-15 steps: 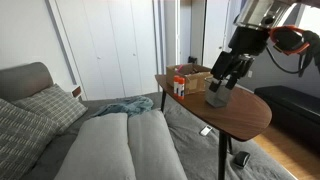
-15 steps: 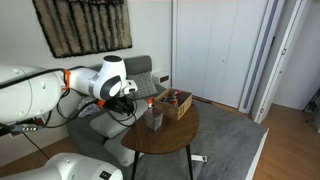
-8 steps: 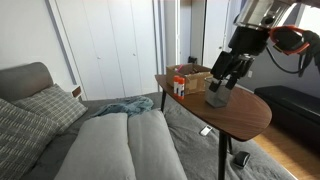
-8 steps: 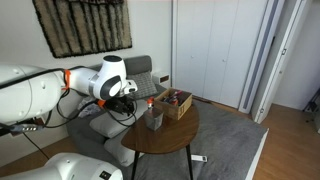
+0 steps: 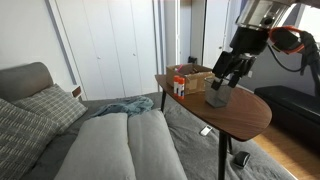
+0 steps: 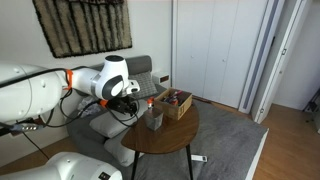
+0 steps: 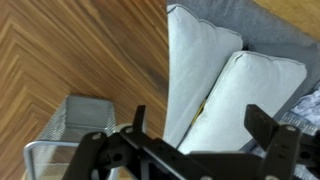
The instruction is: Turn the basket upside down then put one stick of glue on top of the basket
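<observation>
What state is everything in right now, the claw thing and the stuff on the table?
Gripper: jaws open, empty, near the basket.
Basket: on the table, ungripped, seemingly mouth up.
Box: open-topped, on the table.
Glue sticks: upright beside the box.

Soft even daylight, weak shadows; exterior views low-resolution, wrist view slightly blurred

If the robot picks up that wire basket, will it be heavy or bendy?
Probably light: the basket is open mesh you can see the table through. It likely stays stiff, since a solid rim frames it. It might slide on the smooth wood if pushed, but looks squat, so unlikely to tip.
</observation>
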`<state>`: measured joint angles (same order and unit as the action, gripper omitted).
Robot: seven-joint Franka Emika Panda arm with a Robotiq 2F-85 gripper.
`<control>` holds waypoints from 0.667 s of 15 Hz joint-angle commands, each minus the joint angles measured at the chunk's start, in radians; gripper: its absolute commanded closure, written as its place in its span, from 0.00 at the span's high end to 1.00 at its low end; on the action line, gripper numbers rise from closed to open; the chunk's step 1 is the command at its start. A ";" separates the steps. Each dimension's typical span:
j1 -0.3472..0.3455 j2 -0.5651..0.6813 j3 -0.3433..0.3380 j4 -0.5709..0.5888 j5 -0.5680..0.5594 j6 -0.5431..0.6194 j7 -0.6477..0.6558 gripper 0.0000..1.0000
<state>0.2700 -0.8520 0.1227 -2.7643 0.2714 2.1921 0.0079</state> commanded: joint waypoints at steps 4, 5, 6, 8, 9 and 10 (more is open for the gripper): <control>-0.245 0.088 -0.022 0.120 -0.177 -0.001 0.078 1.00; -0.267 0.104 -0.023 0.140 -0.196 -0.003 0.078 1.00; -0.282 0.134 -0.027 0.158 -0.209 -0.006 0.074 1.00; -0.288 0.197 -0.046 0.180 -0.216 -0.009 0.047 1.00; -0.289 0.221 -0.055 0.188 -0.217 -0.012 0.040 1.00; -0.288 0.249 -0.073 0.197 -0.214 -0.017 0.026 1.00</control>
<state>-0.0186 -0.7077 0.0834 -2.6251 0.0809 2.1980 0.0455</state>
